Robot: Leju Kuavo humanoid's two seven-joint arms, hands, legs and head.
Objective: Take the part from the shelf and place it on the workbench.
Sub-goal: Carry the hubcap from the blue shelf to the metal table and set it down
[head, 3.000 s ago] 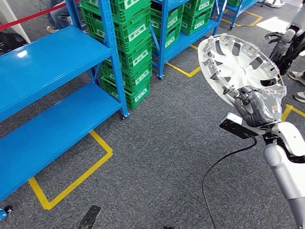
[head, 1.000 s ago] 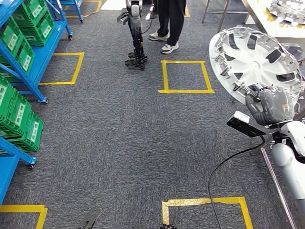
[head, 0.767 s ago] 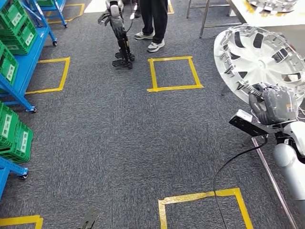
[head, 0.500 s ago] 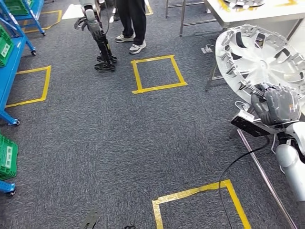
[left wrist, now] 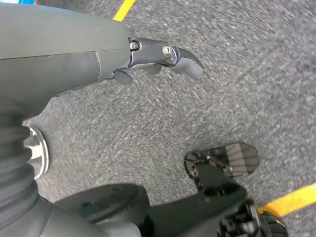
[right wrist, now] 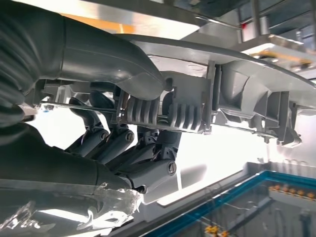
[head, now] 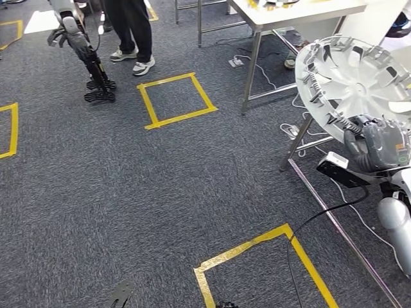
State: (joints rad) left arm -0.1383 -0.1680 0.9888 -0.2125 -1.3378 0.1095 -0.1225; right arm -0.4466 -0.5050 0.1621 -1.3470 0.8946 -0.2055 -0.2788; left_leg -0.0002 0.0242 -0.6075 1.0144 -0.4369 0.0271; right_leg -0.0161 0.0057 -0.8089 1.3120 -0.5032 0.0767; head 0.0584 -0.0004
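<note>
Head view, part: a silver wheel cover (head: pixel 356 80) is held up at the right of the picture, tilted, its ribbed back towards the camera, in front of the workbench (head: pixel 295 11).
Head view, right hand: the right hand (head: pixel 378 141) grips the wheel cover by its lower rim, fingers wrapped over the edge.
Head view, surroundings: grey carpet (head: pixel 145 192) with yellow tape squares (head: pixel 175 97); a person's legs (head: pixel 128 29) stand beside another robot's legs (head: pixel 90 61) at the far left; cables trail under the workbench.
Left wrist view, left hand: the left hand (left wrist: pixel 111 57) hangs over the carpet holding nothing; one dark finger (left wrist: pixel 175 53) juts out straight, and I cannot tell how the other fingers lie.
Right wrist view, right hand: the thumb (right wrist: pixel 108 59) lies on one face of the wheel cover's rim (right wrist: pixel 193 103) and the dark fingers (right wrist: pixel 123 143) press the other face, clamping it.
</note>
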